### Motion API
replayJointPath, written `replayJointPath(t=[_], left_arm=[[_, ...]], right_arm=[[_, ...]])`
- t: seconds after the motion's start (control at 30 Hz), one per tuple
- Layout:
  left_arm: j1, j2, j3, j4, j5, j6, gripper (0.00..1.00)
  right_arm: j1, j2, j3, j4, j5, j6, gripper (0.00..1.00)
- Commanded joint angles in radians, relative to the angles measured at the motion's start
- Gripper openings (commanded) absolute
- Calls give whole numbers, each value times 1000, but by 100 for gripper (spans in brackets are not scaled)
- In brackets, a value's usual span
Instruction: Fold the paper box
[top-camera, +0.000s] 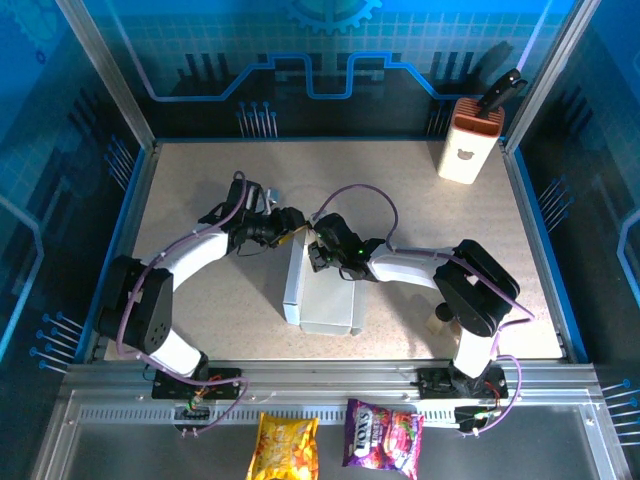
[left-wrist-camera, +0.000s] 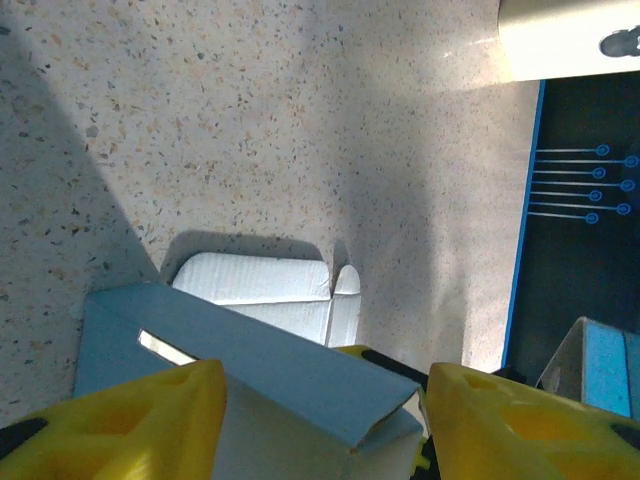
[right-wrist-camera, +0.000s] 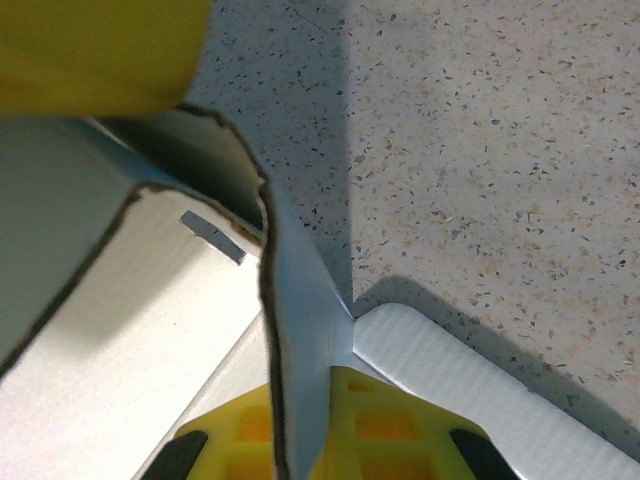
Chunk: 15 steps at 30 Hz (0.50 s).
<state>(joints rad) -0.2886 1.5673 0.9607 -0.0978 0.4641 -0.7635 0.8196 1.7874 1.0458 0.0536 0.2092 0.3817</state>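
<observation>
Paper box (top-camera: 325, 295) lies on table (top-camera: 200, 180), half-folded, one wall upright along its left edge. We see left gripper (top-camera: 297, 224) at box's far end, fingers (left-wrist-camera: 130, 425) part open, released. Right gripper (top-camera: 318, 247) beside it, flap clamped between its fingers (right-wrist-camera: 330, 435). Bare speckled surface all round box; white-and-orange container (top-camera: 468, 145) well beyond box, far right.
</observation>
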Motion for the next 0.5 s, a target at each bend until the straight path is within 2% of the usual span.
replayJointPath(t=[0.0,0.47], left_arm=[[-6,20,16,47,24,-44,56],[-21,51,-5,41,26,-53,58]], right_arm=[[23,-4,-11,-11,-6,15,3],[26,-7,-7,-17,-4,15,3]])
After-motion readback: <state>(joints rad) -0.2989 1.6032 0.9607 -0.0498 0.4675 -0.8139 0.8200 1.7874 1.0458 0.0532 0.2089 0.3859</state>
